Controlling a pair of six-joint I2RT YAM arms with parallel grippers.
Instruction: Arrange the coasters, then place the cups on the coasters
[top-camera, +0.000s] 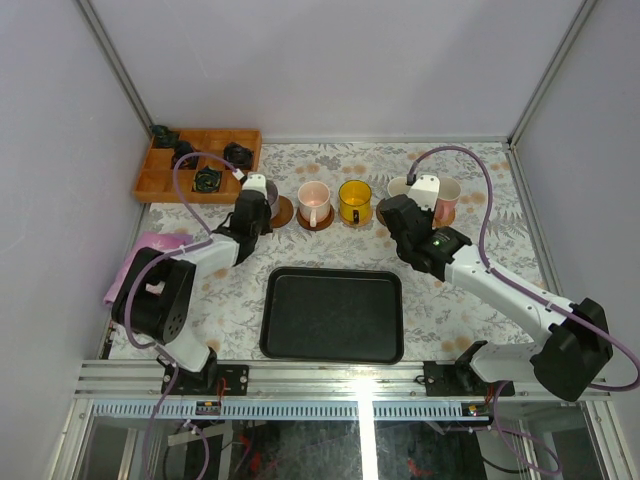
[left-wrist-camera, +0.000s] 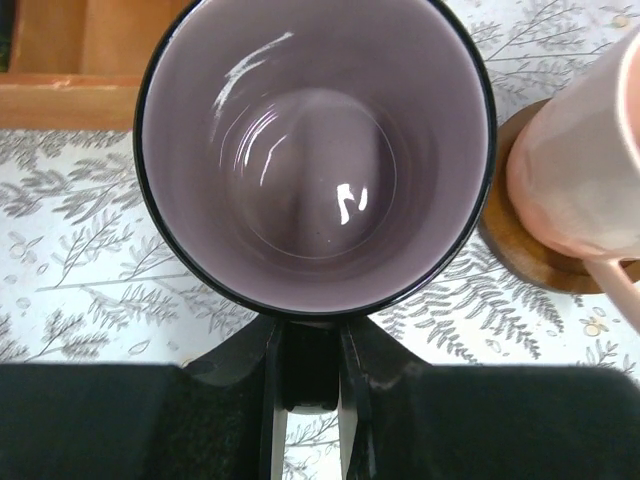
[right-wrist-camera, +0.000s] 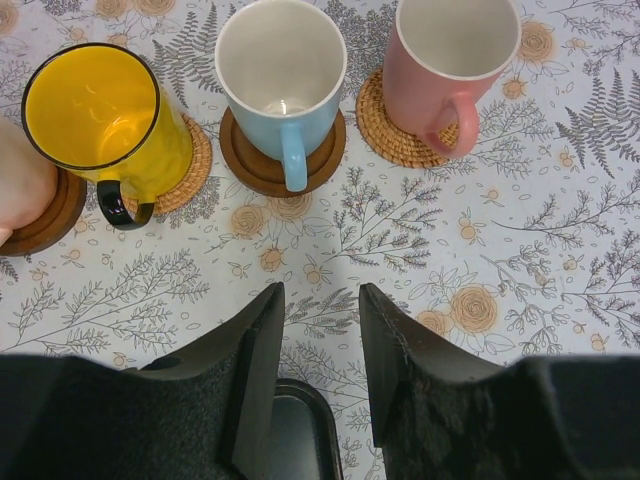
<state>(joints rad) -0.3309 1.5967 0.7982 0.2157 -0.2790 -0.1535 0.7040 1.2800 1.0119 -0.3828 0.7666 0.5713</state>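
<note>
We are pinching the mauve mug (left-wrist-camera: 315, 150) at its near side with the left tool (left-wrist-camera: 310, 350), just beside the pale pink mug (left-wrist-camera: 580, 170), which is sitting on a wooden coaster (left-wrist-camera: 530, 260). Our right tool (right-wrist-camera: 320, 330) is hanging spread and empty above the worktop (right-wrist-camera: 520, 250), facing the yellow mug (right-wrist-camera: 95, 110), light blue mug (right-wrist-camera: 280, 70) and pink mug (right-wrist-camera: 455, 50).

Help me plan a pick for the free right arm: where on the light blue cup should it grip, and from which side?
Probably its handle, from the near side. The light blue cup stands upright with the handle pointing straight at the open right gripper, so the fingers could close across it. The yellow cup and pink cup crowd its flanks.
</note>
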